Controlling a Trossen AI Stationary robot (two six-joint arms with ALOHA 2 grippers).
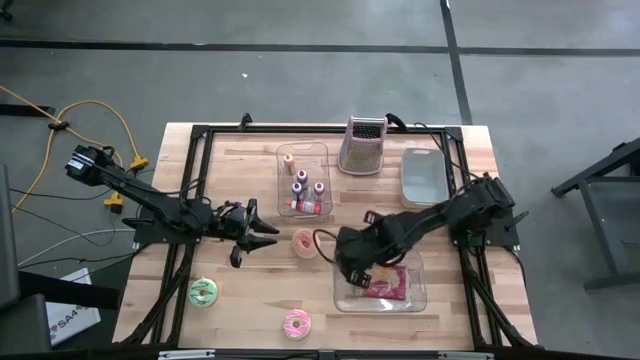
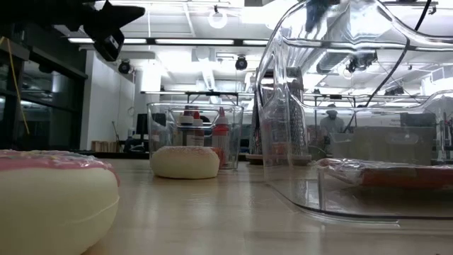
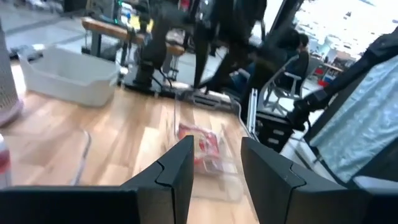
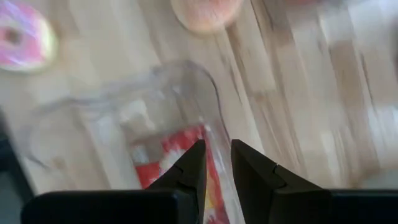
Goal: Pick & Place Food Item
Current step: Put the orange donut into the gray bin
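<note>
Over the clear bin (image 1: 415,300): right gripper (image 1: 357,279), jaws a little apart, holding nothing
Bin: red food packet (image 1: 387,284) inside
Left gripper (image 1: 262,233): mid-counter, jaws apart, empty

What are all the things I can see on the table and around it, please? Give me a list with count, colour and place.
Donuts: three; green-frosted and pink-frosted near the front edge, a peach one at the table's middle.
Clear bin with bottles: one, transparent, behind the peach donut; small bottles inside.
Clear front bin: one, transparent, front right; a red packet lies in it.
Grater: one, metal with pink trim, back centre.
Grey tray: one, back right.
Table: one, light wood with black frame.
Yellow cable: one, on the floor, left.
Left gripper: black, open, empty, left of the peach donut.
Right gripper: black, slightly open, over the front bin's left end.
</note>
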